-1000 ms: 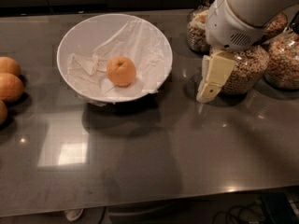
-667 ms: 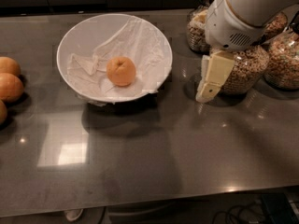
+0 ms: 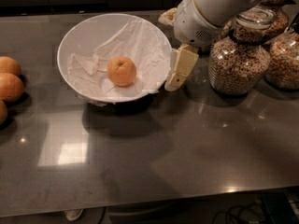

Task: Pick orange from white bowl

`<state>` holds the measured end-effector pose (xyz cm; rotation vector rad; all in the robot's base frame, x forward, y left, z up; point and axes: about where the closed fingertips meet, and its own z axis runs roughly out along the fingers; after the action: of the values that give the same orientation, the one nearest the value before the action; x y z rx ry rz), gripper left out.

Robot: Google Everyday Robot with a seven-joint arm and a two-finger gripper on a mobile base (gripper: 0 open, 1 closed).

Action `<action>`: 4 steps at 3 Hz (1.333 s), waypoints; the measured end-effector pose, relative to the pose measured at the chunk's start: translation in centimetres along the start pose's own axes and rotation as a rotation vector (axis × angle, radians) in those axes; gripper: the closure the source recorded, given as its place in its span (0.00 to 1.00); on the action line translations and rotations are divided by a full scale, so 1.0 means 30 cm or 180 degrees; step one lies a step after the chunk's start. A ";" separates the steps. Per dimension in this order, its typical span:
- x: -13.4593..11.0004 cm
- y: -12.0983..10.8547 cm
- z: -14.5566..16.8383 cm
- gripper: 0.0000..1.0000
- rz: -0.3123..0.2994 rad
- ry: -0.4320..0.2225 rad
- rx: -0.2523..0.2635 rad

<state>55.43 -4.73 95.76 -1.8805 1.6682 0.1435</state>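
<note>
The orange (image 3: 122, 71) lies in the middle of the white bowl (image 3: 65, 45), on its wrinkly white lining. The bowl stands on the dark counter, at the back left of centre. My gripper (image 3: 174, 80) hangs from the white arm just outside the bowl's right rim, pointing down and to the left. It is to the right of the orange, apart from it, and holds nothing that I can see.
Three other oranges (image 3: 9, 87) lie at the counter's left edge. Glass cereal jars (image 3: 238, 59) stand close behind and right of the gripper, with another (image 3: 282, 62) at the far right. The counter's front edge runs along the bottom.
The gripper has moved left from in front of the jars to the bowl's right rim. The bowl and orange have not moved.
</note>
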 end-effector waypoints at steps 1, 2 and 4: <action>-0.089 -0.065 0.076 0.00 -0.0026 -0.0357 -0.0092; -0.154 -0.095 0.125 0.00 -0.0041 -0.0510 -0.0194; -0.171 -0.094 0.114 0.00 -0.0072 -0.0562 -0.0110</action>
<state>58.08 1.47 96.43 -1.8539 1.5336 0.3217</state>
